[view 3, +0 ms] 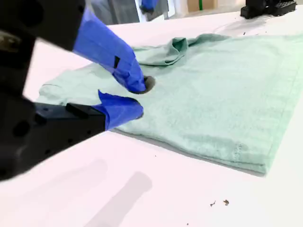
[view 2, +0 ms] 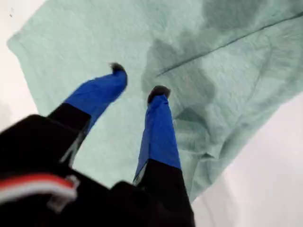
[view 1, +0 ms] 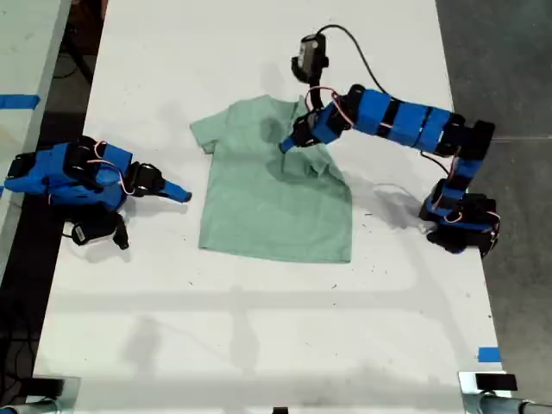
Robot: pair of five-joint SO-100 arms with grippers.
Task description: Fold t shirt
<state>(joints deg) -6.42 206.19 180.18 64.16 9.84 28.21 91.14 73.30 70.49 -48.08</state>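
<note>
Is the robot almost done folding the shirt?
Not yet. One sleeve side of the t shirt looks folded in, near the exterior view's right. My first gripper is open just above the cloth there. My second gripper waits closed beside the shirt. The other sleeve and the bottom remain unfolded.

We note a white desk [view 1: 259,328]. Blue tape [view 1: 488,354] sits near its lower corner at the exterior view's right. Dark floor [view 1: 509,60] lies beyond.

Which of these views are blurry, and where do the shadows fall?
First wrist view: my first gripper and its black body are blurred, and dark shadows lie on the t shirt. Second wrist view: my second gripper is soft. Exterior view: sharp, arm shadows on the table.
</note>
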